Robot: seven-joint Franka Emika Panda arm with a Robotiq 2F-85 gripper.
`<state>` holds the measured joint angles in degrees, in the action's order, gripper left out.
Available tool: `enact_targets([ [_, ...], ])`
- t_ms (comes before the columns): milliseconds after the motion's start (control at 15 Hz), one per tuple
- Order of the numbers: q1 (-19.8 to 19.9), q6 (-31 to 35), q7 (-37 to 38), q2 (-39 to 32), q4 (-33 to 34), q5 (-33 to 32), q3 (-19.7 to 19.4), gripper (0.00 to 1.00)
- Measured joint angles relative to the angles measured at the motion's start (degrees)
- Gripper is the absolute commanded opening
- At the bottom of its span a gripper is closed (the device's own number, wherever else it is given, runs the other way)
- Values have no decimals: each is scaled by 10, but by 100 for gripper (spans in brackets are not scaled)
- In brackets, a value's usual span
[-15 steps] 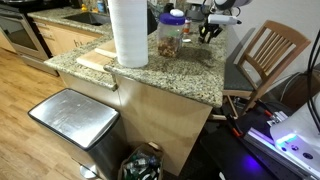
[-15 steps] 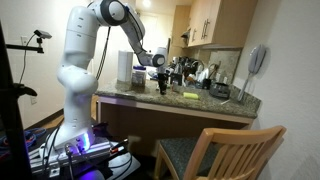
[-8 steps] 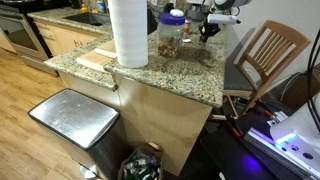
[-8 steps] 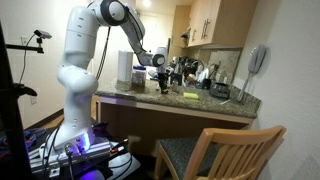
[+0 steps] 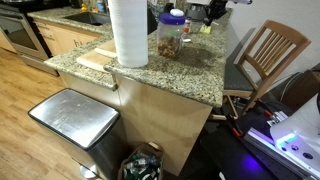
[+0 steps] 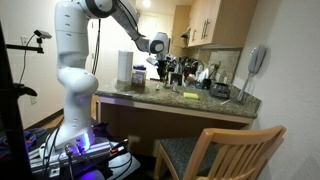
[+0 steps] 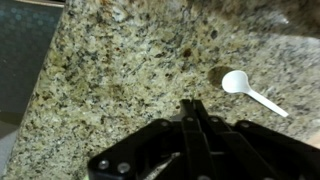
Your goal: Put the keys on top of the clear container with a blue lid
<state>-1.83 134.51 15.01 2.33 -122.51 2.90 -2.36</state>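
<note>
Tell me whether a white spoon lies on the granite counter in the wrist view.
Yes, a white spoon lies flat on the speckled granite counter, bowl toward the left.

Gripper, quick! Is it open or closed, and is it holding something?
Gripper: fingers closed together in the wrist view; whether they pinch anything cannot be told.

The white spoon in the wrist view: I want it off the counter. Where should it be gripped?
Probably the thin handle of the white spoon, from straight above, jaws across its width: it lies flat on the granite counter, and its round bowl is wider.
</note>
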Motion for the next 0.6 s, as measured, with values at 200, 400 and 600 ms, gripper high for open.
enact_targets([
  [200, 0, -86, -96, 78, 6, 54, -1, 1],
  [400, -6, -173, -175, 142, 4, 90, -1, 4],
  [600, -9, -198, -194, 161, -1, 97, -1, 1],
])
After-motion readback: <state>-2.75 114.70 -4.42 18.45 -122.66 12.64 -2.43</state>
